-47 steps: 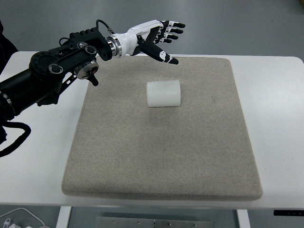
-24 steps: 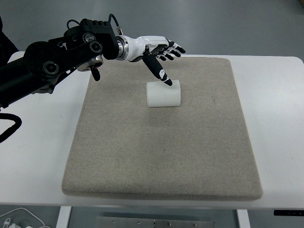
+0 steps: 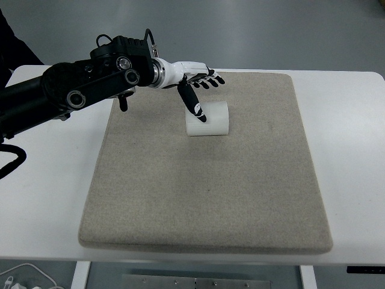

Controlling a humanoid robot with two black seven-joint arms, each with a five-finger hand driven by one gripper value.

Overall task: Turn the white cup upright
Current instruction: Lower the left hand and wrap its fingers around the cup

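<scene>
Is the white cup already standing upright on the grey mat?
No, the white cup lies on its side on the grey mat, with the left hand spread open just above it.

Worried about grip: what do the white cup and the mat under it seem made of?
White cup: probably matte paper or plastic, with faint ribbing and no glare; which one is unclear. Mat: grey-beige felt or woven fabric, with a fuzzy, speckled, dull surface.

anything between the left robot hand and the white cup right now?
Nothing. In the top view the left robot hand is open above the white cup, its thumb reaching over the cup's left part; whether it touches is unclear.
</scene>
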